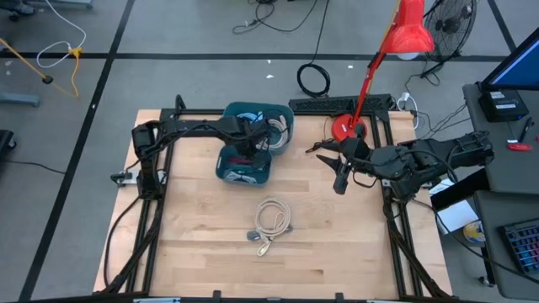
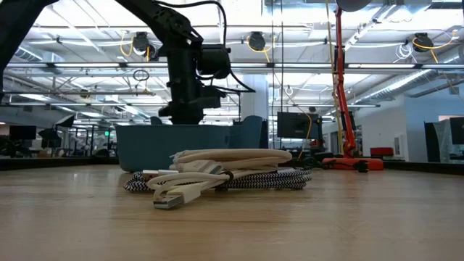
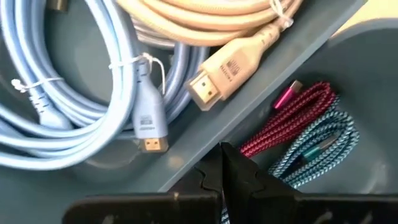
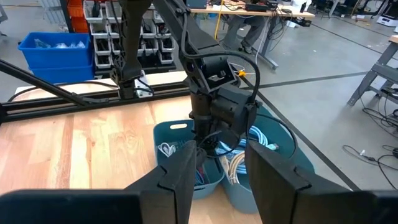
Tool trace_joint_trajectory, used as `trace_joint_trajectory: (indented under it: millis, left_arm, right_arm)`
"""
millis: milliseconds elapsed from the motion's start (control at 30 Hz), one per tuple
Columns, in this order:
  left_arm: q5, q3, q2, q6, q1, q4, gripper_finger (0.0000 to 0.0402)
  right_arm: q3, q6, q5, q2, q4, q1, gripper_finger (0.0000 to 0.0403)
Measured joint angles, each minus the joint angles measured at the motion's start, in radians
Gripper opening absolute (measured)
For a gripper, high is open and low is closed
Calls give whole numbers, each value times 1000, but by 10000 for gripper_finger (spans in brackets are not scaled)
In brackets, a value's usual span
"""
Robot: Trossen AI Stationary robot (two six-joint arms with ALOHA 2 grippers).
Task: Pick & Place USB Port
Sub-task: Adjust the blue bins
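Smooth pale wood table (image 1: 337, 236); braided cloth-sheathed cables (image 3: 305, 134); plastic bin (image 1: 232, 172).

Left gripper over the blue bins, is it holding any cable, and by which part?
Nothing: the left gripper is shut and empty above the bin divider.

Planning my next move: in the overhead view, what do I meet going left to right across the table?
Left gripper shut above the blue bins → cable bundle on the wood → right gripper, open → red lamp.
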Motion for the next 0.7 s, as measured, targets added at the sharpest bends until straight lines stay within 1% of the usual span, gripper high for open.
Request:
trace_joint_trajectory:
  millis: [133, 467, 700]
  left_arm:
    - [10, 0, 13, -13, 5, 4, 0]
    - [50, 0, 63, -58, 14, 78, 0]
    - [37, 0, 65, -98, 15, 131, 0]
  right_arm:
    - [0, 0, 0, 0, 0, 0, 130]
    - [0, 0, 1, 0, -6, -1, 130]
    - [0, 8, 0, 0, -7, 0, 130]
